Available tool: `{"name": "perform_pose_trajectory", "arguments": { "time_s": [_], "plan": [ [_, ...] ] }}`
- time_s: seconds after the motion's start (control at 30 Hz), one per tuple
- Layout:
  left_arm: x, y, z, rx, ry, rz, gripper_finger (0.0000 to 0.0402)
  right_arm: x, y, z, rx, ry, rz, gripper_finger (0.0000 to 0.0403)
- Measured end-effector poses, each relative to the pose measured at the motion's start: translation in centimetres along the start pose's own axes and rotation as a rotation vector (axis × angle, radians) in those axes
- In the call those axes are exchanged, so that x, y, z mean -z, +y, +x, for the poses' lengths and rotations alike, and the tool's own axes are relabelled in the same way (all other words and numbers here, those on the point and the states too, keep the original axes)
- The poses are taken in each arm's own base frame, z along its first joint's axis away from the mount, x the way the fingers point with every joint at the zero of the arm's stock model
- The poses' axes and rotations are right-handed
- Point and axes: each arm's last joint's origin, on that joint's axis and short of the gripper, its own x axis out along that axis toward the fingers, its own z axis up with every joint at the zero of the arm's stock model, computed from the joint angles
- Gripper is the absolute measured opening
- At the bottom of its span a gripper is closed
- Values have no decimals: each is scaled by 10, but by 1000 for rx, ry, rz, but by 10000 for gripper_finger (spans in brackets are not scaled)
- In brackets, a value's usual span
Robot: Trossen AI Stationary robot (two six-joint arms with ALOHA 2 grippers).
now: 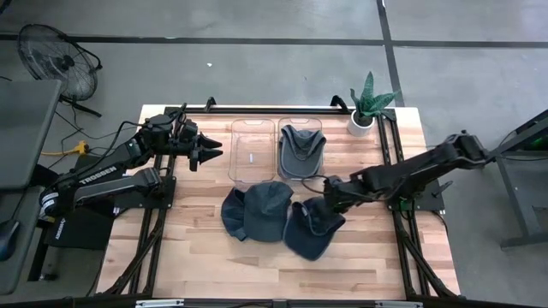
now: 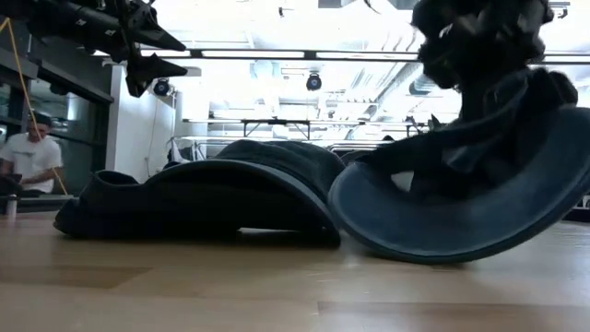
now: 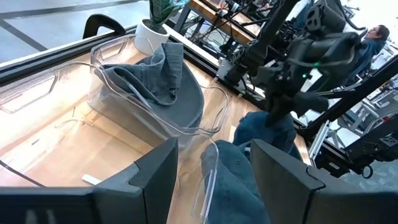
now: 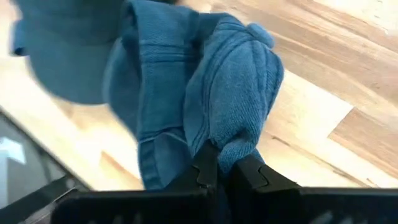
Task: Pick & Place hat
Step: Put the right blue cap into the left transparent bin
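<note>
while the left fingers [image 1: 214, 154] hang apart, empty, the right fingers [image 1: 324, 204] pinch a hat [image 1: 310, 228].

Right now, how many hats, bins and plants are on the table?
Hats: 3, one in a bin, one flat on the table, one pinched by the right hand.
Bins: 2, one empty, one with a hat.
Plants: 1.
Total: 6.

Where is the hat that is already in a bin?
In the high view, the grey hat lies in the right-hand clear bin, at the table's far side beside the potted plant.
</note>
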Motion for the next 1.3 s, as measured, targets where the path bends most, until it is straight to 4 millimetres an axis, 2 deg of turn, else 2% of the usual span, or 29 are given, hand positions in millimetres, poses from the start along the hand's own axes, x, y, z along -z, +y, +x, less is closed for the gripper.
{"name": "perform_pose_trajectory", "arguments": {
  "time_s": [0.57,0.8,1.17,1.3],
  "plan": [
    [0,0,0,6,4,-90,199,5,-5,-64,-238,-79,-93,5],
    [0,0,0,8,-1,-110,199,2,-2,-81,-354,-181,-131,5],
    [-7,0,5,35,-43,-110,199,-13,11,-93,-512,-266,-225,5],
    [-10,-1,10,79,-49,-99,199,-18,18,-108,-543,-306,-271,5]
  ]
}}
